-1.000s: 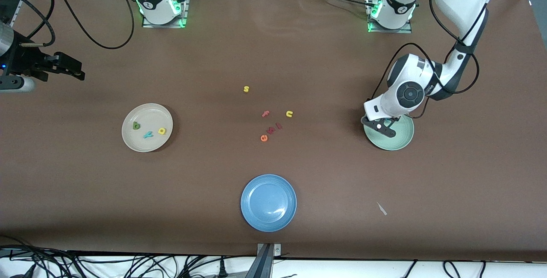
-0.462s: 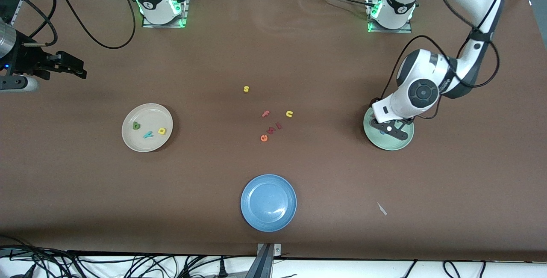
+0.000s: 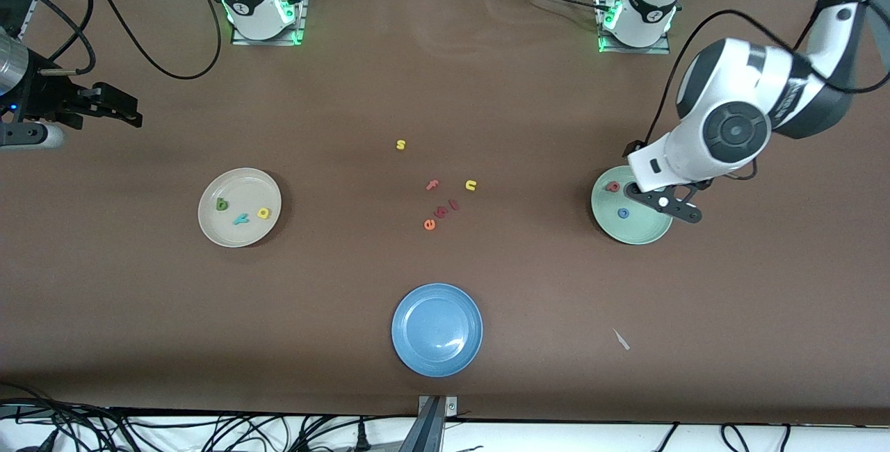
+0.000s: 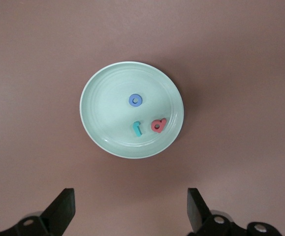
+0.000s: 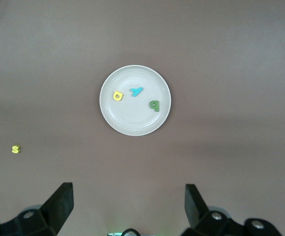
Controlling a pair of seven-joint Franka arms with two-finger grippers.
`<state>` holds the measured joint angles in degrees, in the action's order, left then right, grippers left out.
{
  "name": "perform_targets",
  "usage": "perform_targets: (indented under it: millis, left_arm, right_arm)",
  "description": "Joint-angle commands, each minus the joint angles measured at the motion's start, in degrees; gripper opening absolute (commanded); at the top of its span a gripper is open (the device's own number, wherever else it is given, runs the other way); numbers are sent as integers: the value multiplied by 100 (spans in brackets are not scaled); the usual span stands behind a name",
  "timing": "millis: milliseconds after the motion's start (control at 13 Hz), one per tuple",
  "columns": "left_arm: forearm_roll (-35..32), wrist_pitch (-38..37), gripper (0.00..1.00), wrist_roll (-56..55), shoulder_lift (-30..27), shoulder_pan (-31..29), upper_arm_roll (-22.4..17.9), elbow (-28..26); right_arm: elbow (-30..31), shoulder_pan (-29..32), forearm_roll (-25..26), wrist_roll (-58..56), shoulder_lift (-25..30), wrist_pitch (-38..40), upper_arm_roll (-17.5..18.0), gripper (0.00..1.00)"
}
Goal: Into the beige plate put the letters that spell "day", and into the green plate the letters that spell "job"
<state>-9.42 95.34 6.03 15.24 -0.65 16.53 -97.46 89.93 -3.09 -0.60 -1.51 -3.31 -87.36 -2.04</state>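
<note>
Brown tabletop [image 3: 445,76]: nearest, one blue plate [image 3: 437,329], bare. Farther back, the green plate [image 3: 629,226] holds three letters [image 4: 147,118] under the wide-open, unladen left pincer [image 3: 664,204]; the beige plate [image 3: 239,206] holds three [image 3: 241,213]. Right pincer [image 3: 104,108] gapes, waiting.

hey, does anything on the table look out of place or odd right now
Only a small pale scrap on the bare table toward the left arm's end, nearer the front camera than the green plate; it looks like stray litter. Otherwise nothing stands out: both plates sit flat, and the leftover letters lie loose mid-table.
</note>
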Motion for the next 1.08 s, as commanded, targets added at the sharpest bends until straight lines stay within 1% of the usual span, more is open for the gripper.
perform_targets:
  millis: [0,77,154,308,462,538,615,692,846,923,1000]
  left_arm:
    - [300,-252,100,21,-433,-92,-54,192]
    - [309,-226,100,38,-504,-258,-62,332]
    - [309,-243,100,108,-496,-373,-54,681]
    - [318,-261,100,91,-487,-392,-45,1105]
    - [449,-296,100,-31,-487,-401,-80,1282]
    - [580,-314,100,-188,-548,-392,-211,1248]
    - [617,-357,100,-207,-557,-322,-429,1230]
    - [617,-454,100,-182,-584,-174,-684,1204]
    - [704,-472,100,-181,-750,117,-1019,1055]
    - [931,-455,100,-225,-899,196,-1151,941]
    - [1229,-411,100,-312,-1118,449,-1474,731]
  right_arm:
    - [-37,-16,-71,-60,-3,88,-25,100]
    - [-37,-16,-80,-60,-12,88,-25,100]
    - [-37,-16,-80,-60,-12,88,-25,100]
    - [-37,-16,-71,-60,-12,88,-25,100]
    - [-37,-16,-63,-69,-21,88,-25,100]
    - [-37,-16,-71,-60,-21,88,-25,100]
    - [-37,-16,-63,-69,-21,88,-25,100]
    - [-37,-16,-63,-69,-21,96,-25,100]
    - [-37,-8,-63,-69,-21,88,-25,100]
    - [-37,-8,-63,-69,-21,96,-25,100]
    - [-37,-8,-63,-69,-21,96,-25,100]
